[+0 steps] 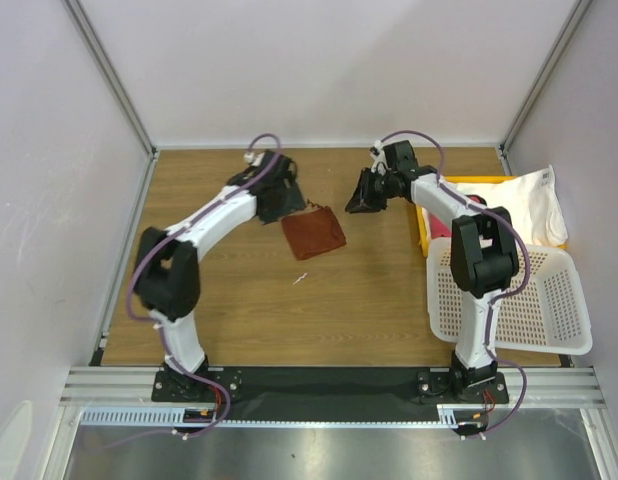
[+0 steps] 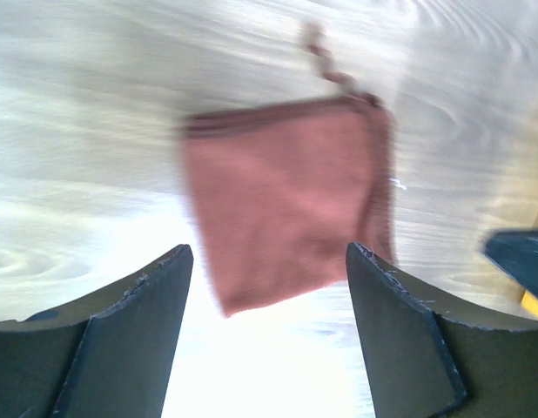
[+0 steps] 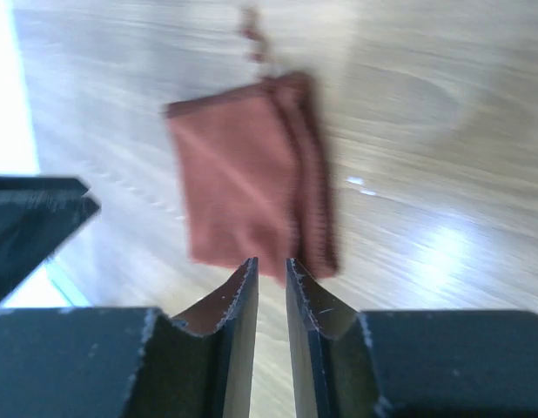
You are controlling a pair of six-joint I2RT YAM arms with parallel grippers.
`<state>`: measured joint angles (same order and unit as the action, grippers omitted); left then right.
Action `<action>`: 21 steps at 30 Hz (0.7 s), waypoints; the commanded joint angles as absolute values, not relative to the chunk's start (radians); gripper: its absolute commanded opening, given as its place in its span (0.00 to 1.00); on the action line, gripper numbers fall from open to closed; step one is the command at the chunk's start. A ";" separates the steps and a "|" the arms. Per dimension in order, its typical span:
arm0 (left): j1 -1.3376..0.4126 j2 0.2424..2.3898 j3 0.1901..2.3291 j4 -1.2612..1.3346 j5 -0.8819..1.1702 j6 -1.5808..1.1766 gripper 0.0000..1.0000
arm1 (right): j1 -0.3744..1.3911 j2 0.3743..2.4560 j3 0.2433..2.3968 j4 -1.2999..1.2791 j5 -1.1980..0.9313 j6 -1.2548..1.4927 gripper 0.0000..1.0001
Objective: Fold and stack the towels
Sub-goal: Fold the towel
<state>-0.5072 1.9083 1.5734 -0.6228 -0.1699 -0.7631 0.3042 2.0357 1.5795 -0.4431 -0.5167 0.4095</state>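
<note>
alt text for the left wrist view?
A folded reddish-brown towel lies flat on the wooden table, blurred, just beyond the left gripper, whose two dark fingers stand wide apart and hold nothing. A dark shape and a sliver of yellow cut in at the right edge.

The reddish-brown towel [image 2: 286, 200] is blurred in both wrist views, its edges smeared

Reddish-brown towel [image 1: 313, 232] folded square, lying flat; white towel [image 1: 534, 205] bunched, far right.
</note>
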 commanded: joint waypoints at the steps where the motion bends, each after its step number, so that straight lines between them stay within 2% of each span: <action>1: -0.428 1.771 1.393 -0.479 -0.112 -0.805 0.77 | 0.345 1.985 1.641 -0.442 -0.606 0.390 0.25; 2: -0.413 1.755 1.308 -0.404 -0.089 -0.813 0.77 | 0.357 1.991 1.647 -0.437 -0.624 0.385 0.26; 6: -0.376 1.715 1.189 -0.266 -0.014 -0.819 0.77 | 0.422 2.071 1.692 -0.443 -0.627 0.348 0.26; 15: -0.374 1.816 1.200 -0.135 0.049 -0.801 0.77 | 0.436 2.213 1.778 -0.520 -0.479 0.282 0.23; 21: -0.367 1.885 1.238 -0.109 0.060 -0.776 0.76 | 0.425 2.207 1.721 -0.515 -0.410 0.275 0.21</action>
<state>-0.3725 1.8641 1.1877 -0.1658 0.0383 -0.7925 0.4351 2.2318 1.7267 -0.5179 -0.4644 0.3004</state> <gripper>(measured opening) 0.765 0.219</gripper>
